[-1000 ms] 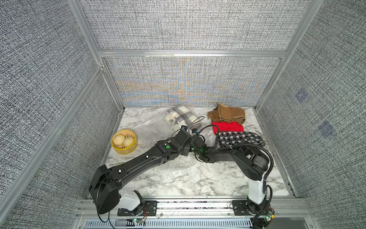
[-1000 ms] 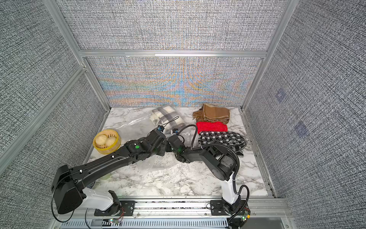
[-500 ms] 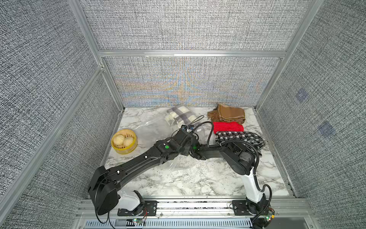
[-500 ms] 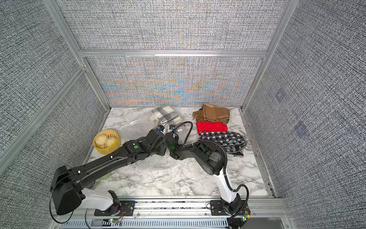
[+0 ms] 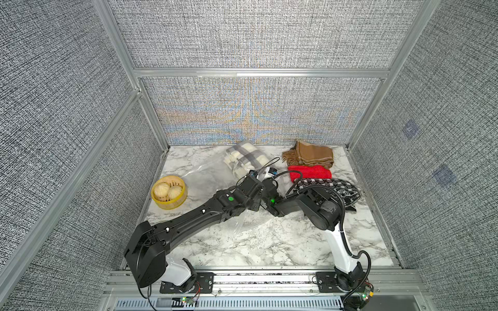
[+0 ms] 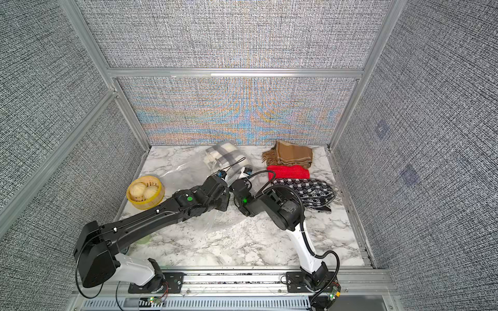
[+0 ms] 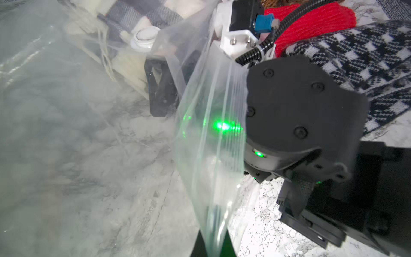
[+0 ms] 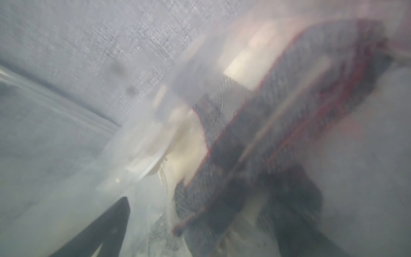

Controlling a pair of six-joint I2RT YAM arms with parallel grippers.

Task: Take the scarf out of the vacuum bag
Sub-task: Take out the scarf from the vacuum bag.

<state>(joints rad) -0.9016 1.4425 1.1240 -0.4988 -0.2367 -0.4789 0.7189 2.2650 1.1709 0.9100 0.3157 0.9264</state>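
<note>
We note grey woven wall panels (image 5: 256, 32) at 9, 12 and 3 o'clock (joined by an aluminium frame (image 5: 258, 72)); a white marble-pattern tabletop (image 5: 269, 242) lies at centre.

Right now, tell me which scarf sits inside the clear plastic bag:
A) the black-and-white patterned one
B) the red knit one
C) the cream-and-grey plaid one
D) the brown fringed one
C: the plaid scarf shows through the clear plastic of the bag, while the red scarf, the brown scarf and the black-and-white scarf lie bare on the table.
</note>
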